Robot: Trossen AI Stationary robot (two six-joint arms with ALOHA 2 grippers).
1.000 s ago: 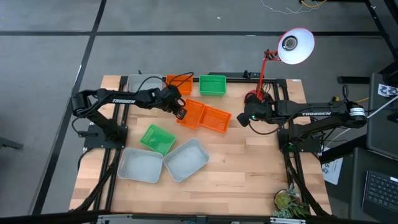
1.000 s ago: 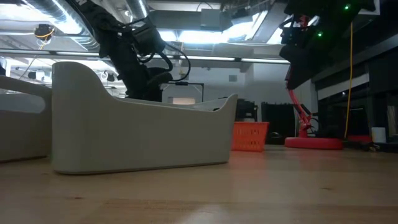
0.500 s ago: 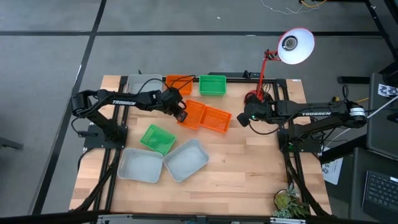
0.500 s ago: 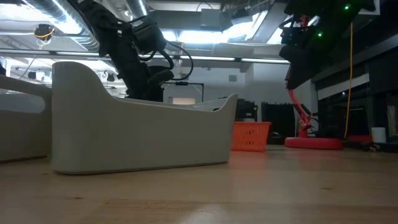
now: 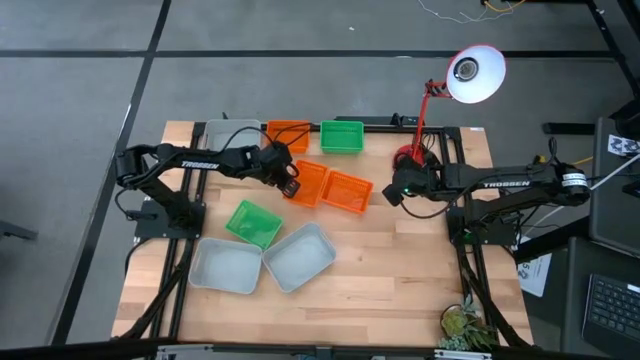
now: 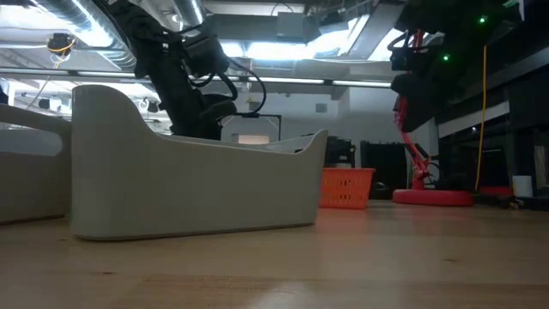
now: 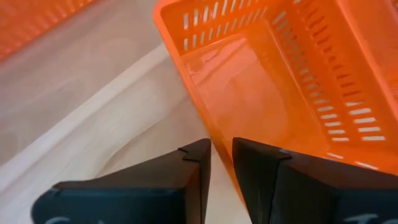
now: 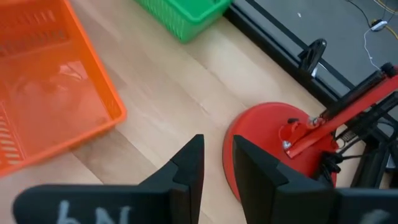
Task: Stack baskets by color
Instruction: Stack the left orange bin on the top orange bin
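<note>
Two orange baskets lie side by side near the middle of the table (image 5: 400, 260), the left one (image 5: 310, 183) about to be pinched at its left wall by the left hand (image 5: 291, 186); in the left wrist view the wall (image 7: 205, 118) is seen running into the narrow gap between the fingers (image 7: 186, 174), so the hand is judged still part open about the rim. The second orange basket (image 5: 347, 192) touches it at 3 o'clock. A third orange basket (image 5: 287, 133) and a green basket (image 5: 342, 137) are set along the far edge, at 12 o'clock. A second green basket (image 5: 252, 222) and two grey baskets (image 5: 227, 266) (image 5: 299, 256) are seen toward 7 o'clock. The right hand (image 5: 392, 192) is held in the air near the red lamp base (image 8: 280, 149), nothing between its nearly closed fingers. No stacks are yet made. A thin-wall pinch is judged risky: the basket could twist or slip on lifting, and its neighbour could be dragged along, being in contact.
</note>
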